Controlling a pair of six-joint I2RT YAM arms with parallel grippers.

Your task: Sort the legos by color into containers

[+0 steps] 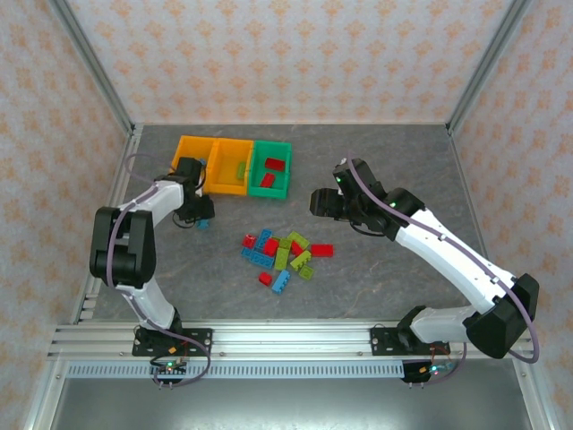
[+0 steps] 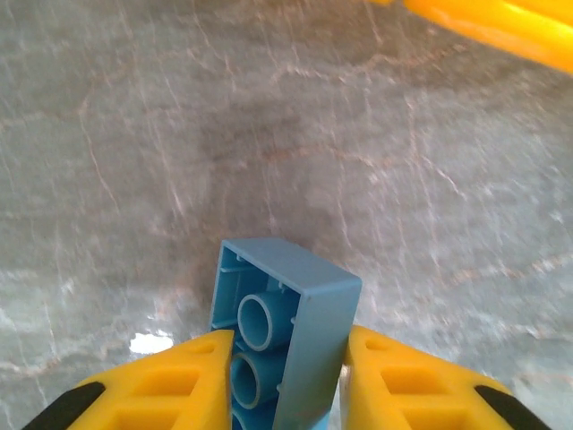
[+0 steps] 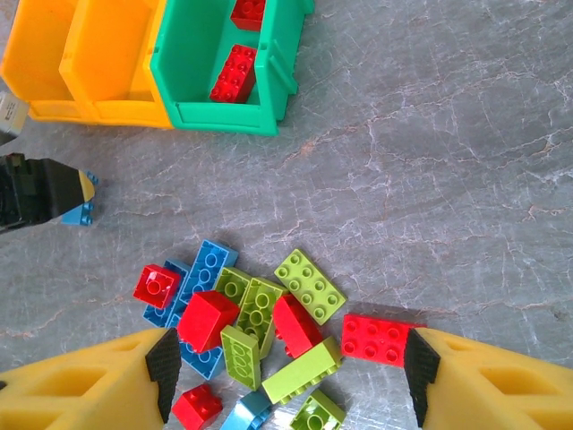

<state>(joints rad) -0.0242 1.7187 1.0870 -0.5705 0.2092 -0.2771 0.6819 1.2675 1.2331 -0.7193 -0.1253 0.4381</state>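
Note:
My left gripper (image 2: 286,381) is shut on a light blue brick (image 2: 282,331), held underside up just above the table. From above, that gripper (image 1: 199,218) sits in front of the left orange-yellow bin (image 1: 187,146). The middle orange-yellow bin (image 1: 235,159) holds a lime green brick. The green bin (image 1: 253,167) holds two red bricks (image 3: 236,72). A pile of blue, red and lime green legos (image 1: 282,251) lies mid-table, and in the right wrist view this pile (image 3: 269,331) is below my open right gripper (image 3: 286,381), which hovers right of it (image 1: 324,202).
The three joined bins stand at the back left of the grey marbled table (image 1: 385,170). Patterned walls and metal posts enclose the table. A metal rail (image 1: 286,336) runs along the near edge.

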